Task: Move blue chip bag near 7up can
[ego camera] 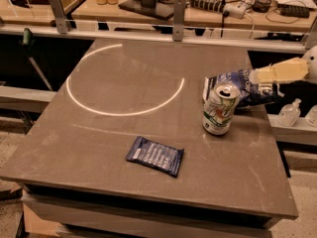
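Observation:
The blue chip bag [243,86] lies crumpled on the grey table [148,113] near its right edge. It sits just behind and to the right of the 7up can [220,108], touching it or nearly so. The can stands upright, white and green with a silver top. My gripper [260,75], tan in colour, reaches in from the right edge of the camera view. Its tip is over the upper right part of the bag. Whether it touches the bag cannot be told.
A flat dark-blue packet [155,155] lies near the table's front middle. A bright ring of light [124,78] marks the tabletop. A rail with posts [179,11] and a cluttered bench stand behind. Small clear bottles [290,113] stand off the table's right edge.

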Robot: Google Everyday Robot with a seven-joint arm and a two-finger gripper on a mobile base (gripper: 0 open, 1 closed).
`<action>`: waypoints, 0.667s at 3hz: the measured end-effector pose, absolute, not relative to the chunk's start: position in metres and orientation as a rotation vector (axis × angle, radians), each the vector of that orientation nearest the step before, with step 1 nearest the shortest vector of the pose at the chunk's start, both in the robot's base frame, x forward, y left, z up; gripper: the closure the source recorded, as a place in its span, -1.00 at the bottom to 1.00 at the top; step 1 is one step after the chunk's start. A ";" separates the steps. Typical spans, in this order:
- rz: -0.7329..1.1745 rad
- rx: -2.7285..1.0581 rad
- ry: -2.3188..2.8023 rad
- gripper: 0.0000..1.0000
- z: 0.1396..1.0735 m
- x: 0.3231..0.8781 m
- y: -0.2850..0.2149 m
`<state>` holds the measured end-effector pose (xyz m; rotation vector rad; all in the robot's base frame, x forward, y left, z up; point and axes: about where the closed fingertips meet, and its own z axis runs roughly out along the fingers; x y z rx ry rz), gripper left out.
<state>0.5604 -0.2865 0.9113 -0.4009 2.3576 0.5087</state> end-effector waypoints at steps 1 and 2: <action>0.332 -0.207 2.284 -1.00 0.946 0.544 -0.343; 0.333 -0.209 2.282 -1.00 0.946 0.545 -0.342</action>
